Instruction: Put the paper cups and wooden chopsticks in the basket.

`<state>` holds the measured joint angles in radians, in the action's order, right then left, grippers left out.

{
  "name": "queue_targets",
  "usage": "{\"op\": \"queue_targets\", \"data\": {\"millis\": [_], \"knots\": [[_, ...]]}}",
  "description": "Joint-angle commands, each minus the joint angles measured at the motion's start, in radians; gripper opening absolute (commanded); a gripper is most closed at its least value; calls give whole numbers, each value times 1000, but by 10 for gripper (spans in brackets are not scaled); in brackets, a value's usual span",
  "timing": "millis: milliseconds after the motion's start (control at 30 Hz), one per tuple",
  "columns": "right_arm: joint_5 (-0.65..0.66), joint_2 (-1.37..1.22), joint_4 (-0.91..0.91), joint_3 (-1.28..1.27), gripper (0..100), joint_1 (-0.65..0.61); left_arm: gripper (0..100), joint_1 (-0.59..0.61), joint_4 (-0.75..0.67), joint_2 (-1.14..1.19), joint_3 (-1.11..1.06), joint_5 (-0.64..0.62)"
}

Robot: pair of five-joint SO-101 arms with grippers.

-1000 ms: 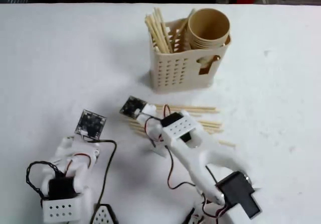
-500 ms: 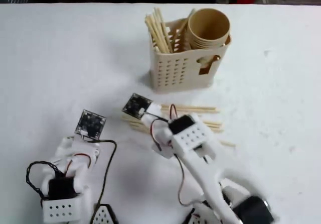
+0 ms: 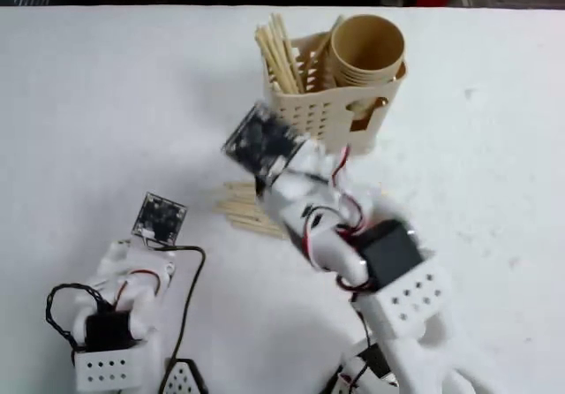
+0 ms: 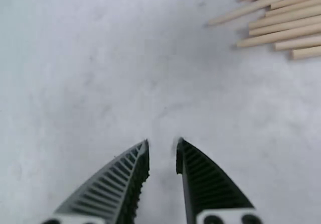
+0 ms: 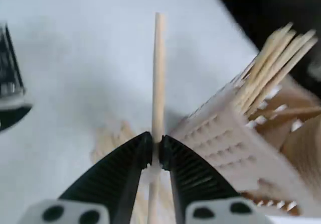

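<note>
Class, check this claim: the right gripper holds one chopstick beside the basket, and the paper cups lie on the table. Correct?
No. The right gripper holds one chopstick beside the basket, but the paper cups stand stacked inside the basket, as the high view shows.

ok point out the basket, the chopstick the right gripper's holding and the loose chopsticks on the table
basket (image 3: 322,118): high view, on its perforated front wall
held chopstick (image 5: 159,73): right wrist view, on the middle of its shaft
loose chopsticks (image 4: 288,28): left wrist view, on the middle of the pile
</note>
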<state>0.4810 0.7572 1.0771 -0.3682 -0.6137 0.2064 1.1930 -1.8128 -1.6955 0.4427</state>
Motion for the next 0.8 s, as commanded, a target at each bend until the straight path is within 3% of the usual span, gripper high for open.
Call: {"op": "queue_targets", "data": {"millis": [0,333,467,667,767], "knots": [[-9,-88,-180,236,17,56,109,-12,5,-10,3,0],[-9,-430,-645,485,17,114,109,-12,5,-10,3,0],[-40,-529,-661,540,17,139,109,-12,5,-10,3,0],[-245,-593,-650,554,24,222,109,-12,5,-10,3,0],[-287,-593,-599,554,101,236,109,-12,5,-10,3,0]]}}
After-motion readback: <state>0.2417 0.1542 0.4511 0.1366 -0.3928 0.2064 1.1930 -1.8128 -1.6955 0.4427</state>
